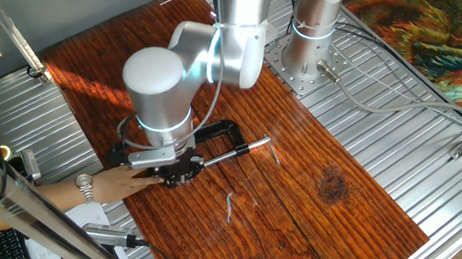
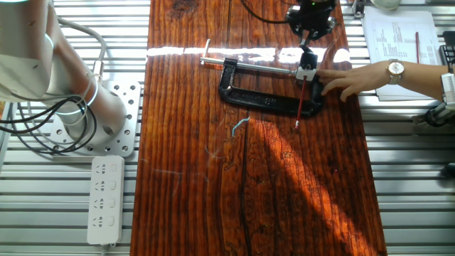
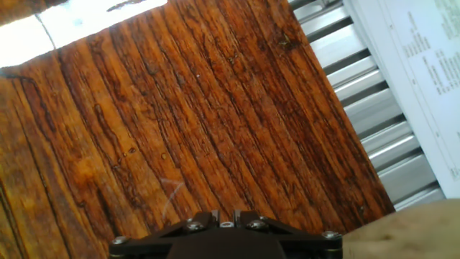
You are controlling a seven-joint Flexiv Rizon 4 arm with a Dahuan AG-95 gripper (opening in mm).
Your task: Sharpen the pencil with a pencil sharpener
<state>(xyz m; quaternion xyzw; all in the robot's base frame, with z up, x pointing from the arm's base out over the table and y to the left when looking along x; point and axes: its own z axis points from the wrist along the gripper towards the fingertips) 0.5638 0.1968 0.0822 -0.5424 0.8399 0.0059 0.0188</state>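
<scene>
The tool is by the red pencil, its tip overhanging the clamp. A hand rests alongside, near the table edge.

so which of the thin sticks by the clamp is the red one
The pencil, slanting down across the clamp by the person's hand; the screw rod is silver and lies level.

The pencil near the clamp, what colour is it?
Red. The pencil shows best in the other fixed view, slanting across the black clamp.
</scene>
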